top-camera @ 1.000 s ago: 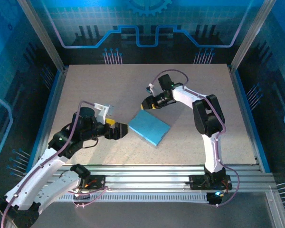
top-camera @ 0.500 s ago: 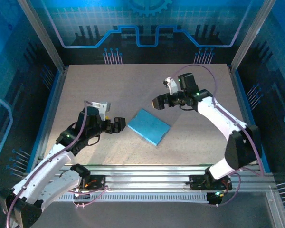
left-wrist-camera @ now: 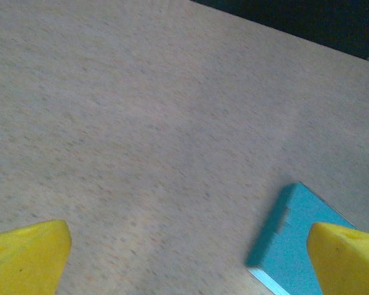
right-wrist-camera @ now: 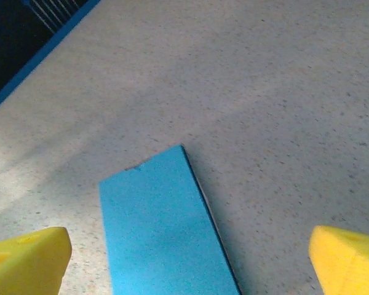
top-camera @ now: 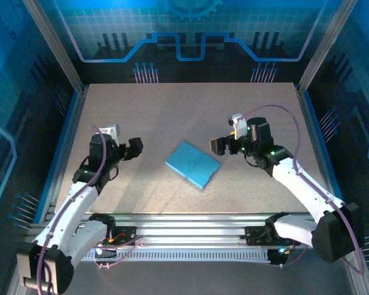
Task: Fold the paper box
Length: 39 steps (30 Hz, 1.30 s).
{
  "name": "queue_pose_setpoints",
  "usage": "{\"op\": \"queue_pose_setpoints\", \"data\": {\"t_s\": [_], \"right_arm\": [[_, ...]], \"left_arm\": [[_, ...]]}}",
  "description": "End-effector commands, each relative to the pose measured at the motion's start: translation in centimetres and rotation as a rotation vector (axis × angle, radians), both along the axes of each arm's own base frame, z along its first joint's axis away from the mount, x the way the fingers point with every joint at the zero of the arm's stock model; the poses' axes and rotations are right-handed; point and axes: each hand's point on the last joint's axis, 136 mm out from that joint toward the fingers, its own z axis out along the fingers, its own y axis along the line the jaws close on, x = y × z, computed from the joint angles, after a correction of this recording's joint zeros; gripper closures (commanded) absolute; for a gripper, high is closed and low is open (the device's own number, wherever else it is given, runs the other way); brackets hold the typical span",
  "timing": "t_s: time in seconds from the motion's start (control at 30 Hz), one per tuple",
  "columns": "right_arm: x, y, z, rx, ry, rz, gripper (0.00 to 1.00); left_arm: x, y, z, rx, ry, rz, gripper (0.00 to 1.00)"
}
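Speckled beige table (top-camera: pixel 172 110), blue patterned backdrop (top-camera: pixel 190 31), aluminium rail (top-camera: pixel 190 224) at near edge.

Nothing readable is showing anywhere: no words, numbers, labels or brand marks. The paper box (top-camera: pixel 193 164) is presenting plain, unprinted light blue faces in the overhead view and in both wrist views. The back panel (top-camera: pixel 111 24) is displaying graphics only, a gear emblem (top-camera: pixel 192 7) above circuit-style lines, and these are carrying no letters or digits.
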Motion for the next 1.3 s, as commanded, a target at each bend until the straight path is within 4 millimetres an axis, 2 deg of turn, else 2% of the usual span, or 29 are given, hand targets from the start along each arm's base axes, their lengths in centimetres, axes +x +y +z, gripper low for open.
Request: {"op": "queue_pose_setpoints", "data": {"t_s": [0.0,0.07,0.2,0.27,0.4,0.53,0.8,0.9,1.1,1.27], "right_arm": [[1.2,-2.8,-0.7,-0.033,-0.041,-0.152,0.0],[1.3,-3.8,-1.4,-0.039,-0.031,-0.205,0.0],[1.0,-5.1,-2.4,-0.076,-0.03,-0.239,0.0],[0.9,-5.7,-2.8,-0.097,-0.024,-0.255,0.0],[1.0,-6.8,-3.5,-0.127,-0.003,-0.296,0.0],[1.1,-7.9,-3.9,-0.162,0.0,-0.348,0.0],[1.8,-9.7,-4.7,-0.246,-0.015,-0.373,0.0],[2.5,-11.0,-5.1,-0.284,-0.048,-0.397,0.0],[3.5,-15.2,-6.4,-0.339,-0.07,-0.535,0.0],[4.7,-16.8,-7.2,-0.368,-0.195,-0.583,0.0]], "left_arm": [[1.6,2.3,0.8,0.091,-0.112,0.038,0.01],[2.1,3.6,0.1,0.089,-0.135,0.076,0.01],[3.5,4.0,-1.3,0.129,-0.239,0.053,0.01],[4.2,4.4,-2.5,0.154,-0.232,0.062,0.01],[5.8,4.4,-4.7,0.189,-0.239,0.041,0.01],[6.6,4.1,-5.5,0.202,-0.289,0.026,0.01],[8.1,4.2,-8.3,0.201,-0.252,0.02,0.01],[8.1,4.1,-8.6,0.199,-0.229,0.013,0.01],[8.2,3.9,-8.6,0.205,-0.221,0.002,0.01],[8.2,3.8,-8.6,0.205,-0.221,0.0,0.01]]}}
